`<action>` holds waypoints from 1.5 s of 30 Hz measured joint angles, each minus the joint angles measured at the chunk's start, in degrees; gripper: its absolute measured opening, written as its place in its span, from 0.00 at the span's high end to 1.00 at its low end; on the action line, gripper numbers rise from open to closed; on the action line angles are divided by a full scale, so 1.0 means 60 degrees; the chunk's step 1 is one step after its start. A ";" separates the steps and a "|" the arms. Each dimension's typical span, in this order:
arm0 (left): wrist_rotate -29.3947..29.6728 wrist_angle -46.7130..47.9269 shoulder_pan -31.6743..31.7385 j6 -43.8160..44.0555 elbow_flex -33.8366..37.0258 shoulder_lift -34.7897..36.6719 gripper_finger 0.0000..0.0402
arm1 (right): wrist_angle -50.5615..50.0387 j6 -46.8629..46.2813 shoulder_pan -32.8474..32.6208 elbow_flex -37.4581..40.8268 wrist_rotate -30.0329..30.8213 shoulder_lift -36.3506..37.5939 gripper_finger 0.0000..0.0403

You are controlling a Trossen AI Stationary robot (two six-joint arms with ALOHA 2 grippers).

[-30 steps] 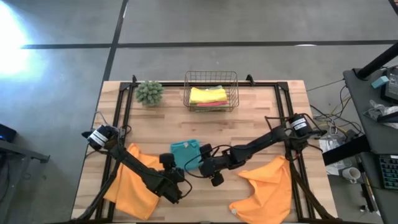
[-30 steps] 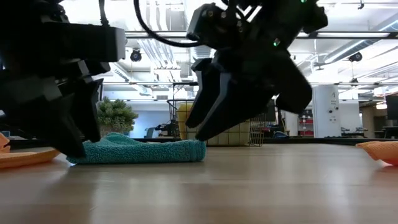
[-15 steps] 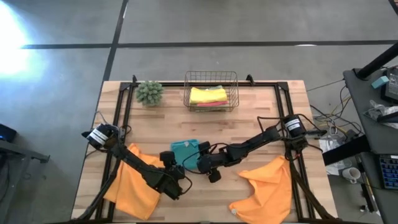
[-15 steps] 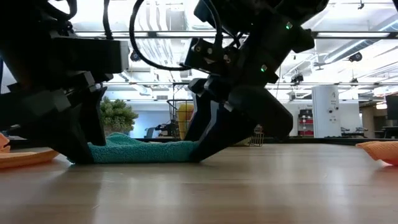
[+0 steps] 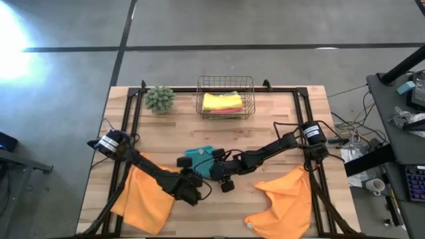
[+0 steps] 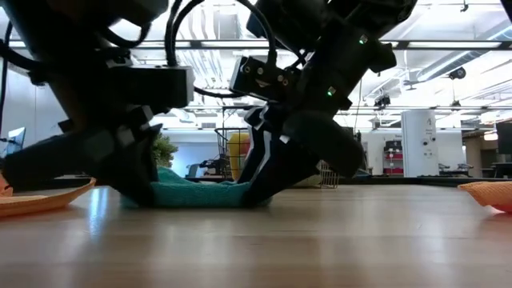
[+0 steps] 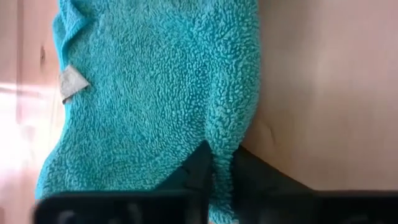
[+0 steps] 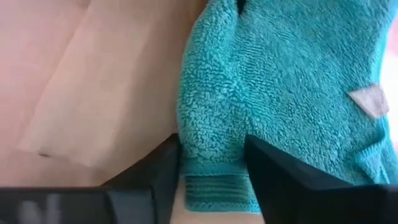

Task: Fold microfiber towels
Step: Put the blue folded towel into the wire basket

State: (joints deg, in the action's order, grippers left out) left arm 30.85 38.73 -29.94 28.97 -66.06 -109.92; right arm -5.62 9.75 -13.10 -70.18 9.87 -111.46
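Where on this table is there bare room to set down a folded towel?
Bare wood lies between the plant ball and the left orange towel, and right of the wire basket. The middle is crowded: both claws on the teal towel.

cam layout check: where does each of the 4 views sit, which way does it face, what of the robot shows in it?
High: overhead, straight down on the table; both arms.
Low: table height, level across; both grippers at the teal towel.
Left wrist: on the left arm, looking at the towel; left gripper pinching its edge.
Right wrist: on the right arm; right gripper around a towel corner.
Shared: all four show the teal towel.
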 joint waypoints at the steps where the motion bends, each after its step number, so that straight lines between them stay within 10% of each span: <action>1: 0.0029 -0.0037 0.0025 -0.0028 0.0008 -0.0001 0.96 | -0.0076 -0.0038 0.0000 -0.0003 0.0056 0.0000 0.62; 10: 0.0109 -0.0229 0.0201 -0.0729 0.0004 0.0045 0.99 | -0.0393 -0.0318 0.0018 0.0010 0.0202 0.0110 0.96; 30: -0.0971 0.0392 0.1076 -0.3669 -0.1118 0.2780 1.00 | -0.2095 -0.3947 -0.0036 0.0026 0.0219 0.3750 0.98; 45: -0.0700 0.0379 0.3082 -0.6205 -0.1368 0.4467 1.00 | -0.2796 -0.4777 0.0347 -0.0600 0.2009 0.4111 0.98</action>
State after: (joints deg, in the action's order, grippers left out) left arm 26.65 41.01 -11.45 -8.25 -74.27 -83.12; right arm -22.40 -18.91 -11.02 -73.78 21.92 -86.79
